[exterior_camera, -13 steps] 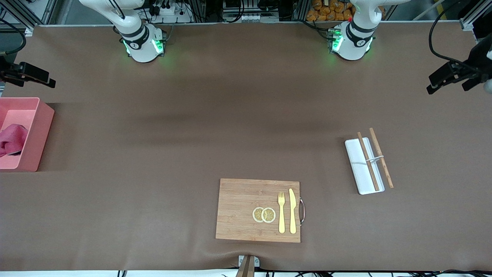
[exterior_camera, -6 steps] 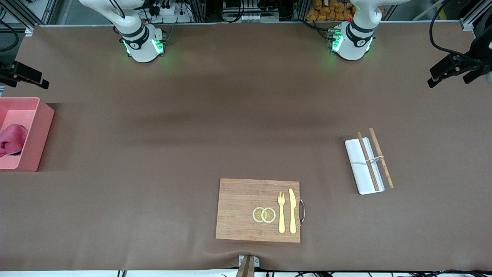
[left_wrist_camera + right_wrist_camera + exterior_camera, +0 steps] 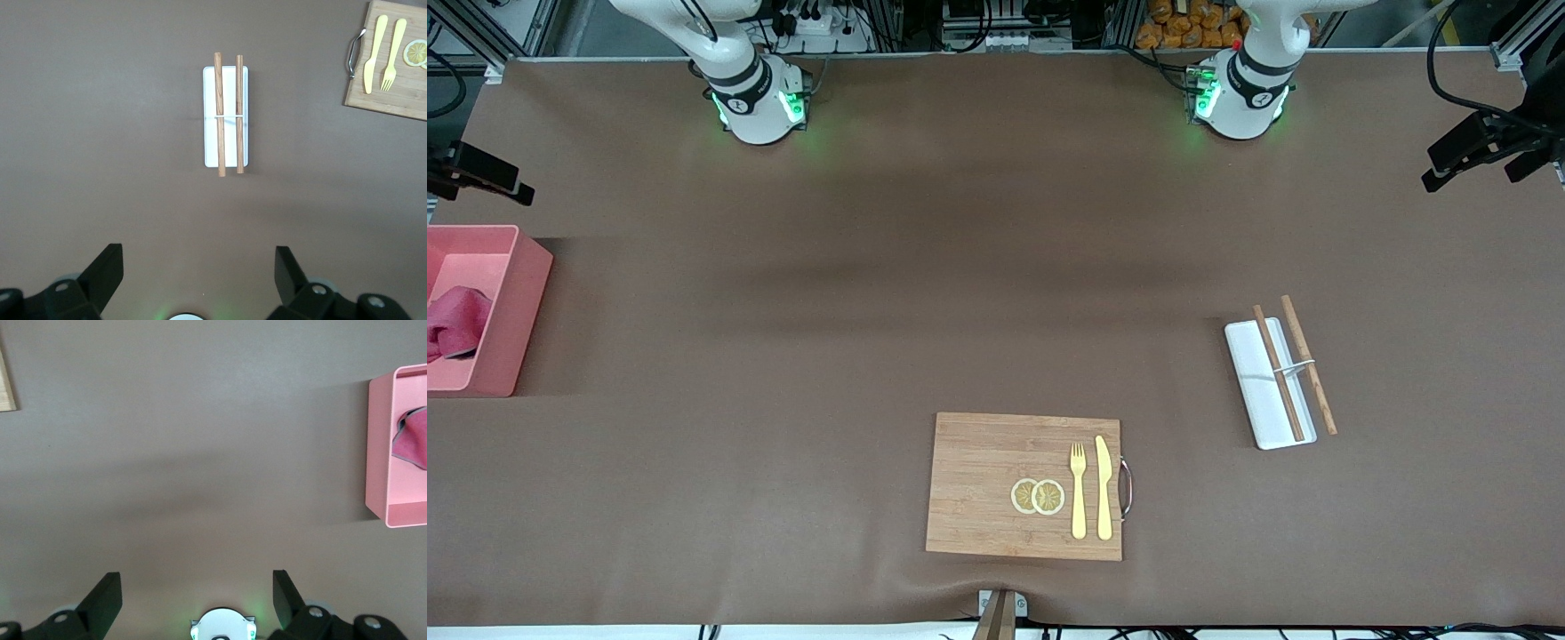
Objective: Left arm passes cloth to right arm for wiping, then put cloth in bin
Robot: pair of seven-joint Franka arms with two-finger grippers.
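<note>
A: Front view. The cloth [image 3: 452, 322], magenta-pink and fuzzy, lies crumpled inside the bin [image 3: 514, 307], a pale pink box with tall straight walls at the right arm's end of the bench [image 3: 871, 267]. Part of it is cut off by the frame edge.
B: Claws?
A: The right claw [image 3: 485, 173] hangs over the bench edge high up beside the bin; the left claw [image 3: 1485, 151] is up over the left arm's end. Both empty.
B: Other items?
A: A wooden board [image 3: 996, 484] near the camera, carrying two lemon slices [image 3: 1038, 496], a yellow fork [image 3: 1078, 489] and a yellow knife [image 3: 1104, 487]. A white tray [image 3: 1258, 391] with two chopsticks [image 3: 1294, 369], toward the left arm's end.

B: Left wrist view?
A: Left claw [image 3: 199, 280] spread wide, nothing between the fingers [image 3: 107, 270]. Tray and chopsticks below it, board corner at the frame edge.

B: Right wrist view?
A: Right claw [image 3: 197, 597] spread wide too, holding nothing. The bin shows at the frame edge, the cloth folded against its inner wall, soft, darker pink than the box.
</note>
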